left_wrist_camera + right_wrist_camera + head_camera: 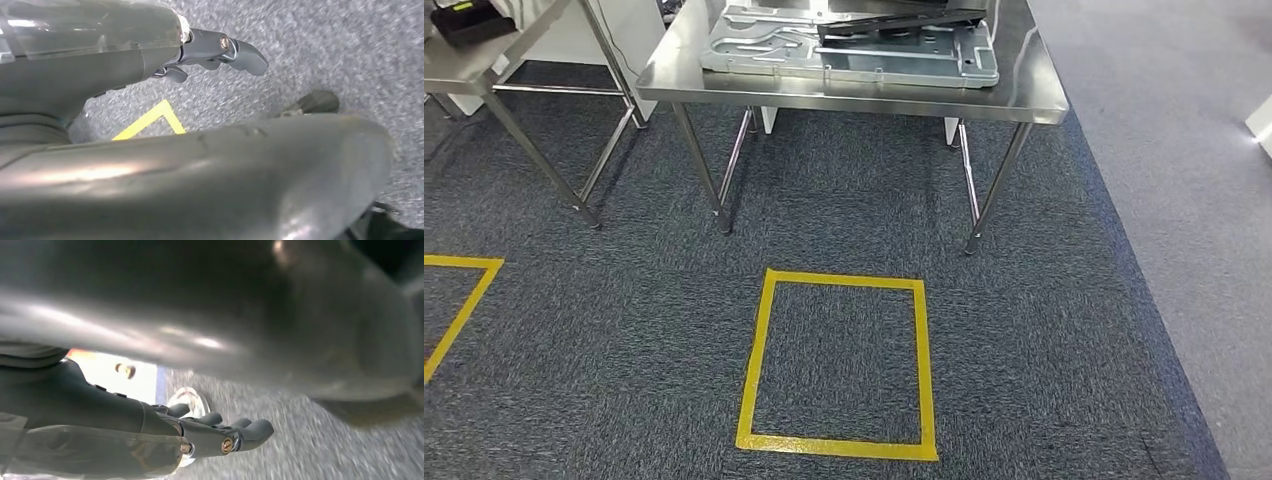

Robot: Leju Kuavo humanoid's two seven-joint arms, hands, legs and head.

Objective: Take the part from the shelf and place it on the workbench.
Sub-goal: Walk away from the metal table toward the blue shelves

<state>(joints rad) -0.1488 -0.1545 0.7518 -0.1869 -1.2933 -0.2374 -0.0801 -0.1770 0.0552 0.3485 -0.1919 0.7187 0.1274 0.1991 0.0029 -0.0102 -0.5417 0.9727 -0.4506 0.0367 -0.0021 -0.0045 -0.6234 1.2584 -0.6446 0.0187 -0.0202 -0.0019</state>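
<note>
The part [849,50], a flat cast-metal plate with ribs and cut-outs, lies on the steel desk [1034,95] ahead, a dark bar across it. It looks stiff, fairly heavy and smooth, so I would take it by its long edges with both hands. The left hand [210,52] and right hand [215,432] hang above the carpet, fingers loosely extended, holding nothing.

You see a glossy stainless steel workbench [1024,95] carrying a matt grey cast-metal part [854,50], above rough, speckled grey-blue carpet [1044,330] marked with smooth yellow tape [839,445], while the left hand [220,52] looks like smooth dark plastic.
</note>
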